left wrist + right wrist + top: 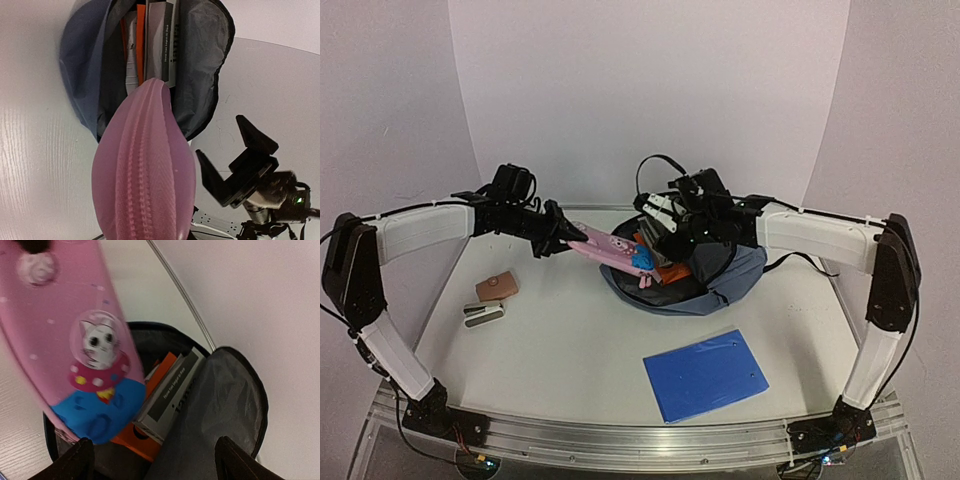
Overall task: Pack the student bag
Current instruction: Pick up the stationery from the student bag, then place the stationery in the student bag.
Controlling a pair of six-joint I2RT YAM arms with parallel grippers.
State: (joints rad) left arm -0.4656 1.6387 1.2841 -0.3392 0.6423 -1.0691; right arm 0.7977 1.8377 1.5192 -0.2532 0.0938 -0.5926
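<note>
We have the pouch at the mouth of the bag, mid-table.
Our left gripper clamps the pouch. Our right gripper gapes over the bag, where a book crowds the opening. A folder lies nearer us.

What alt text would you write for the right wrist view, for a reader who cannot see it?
A pink pencil case printed with a cat in a space helmet slants over the open student bag. Inside are an orange book and a grey book. The right gripper is open, its fingertips at the bottom edge.
</note>
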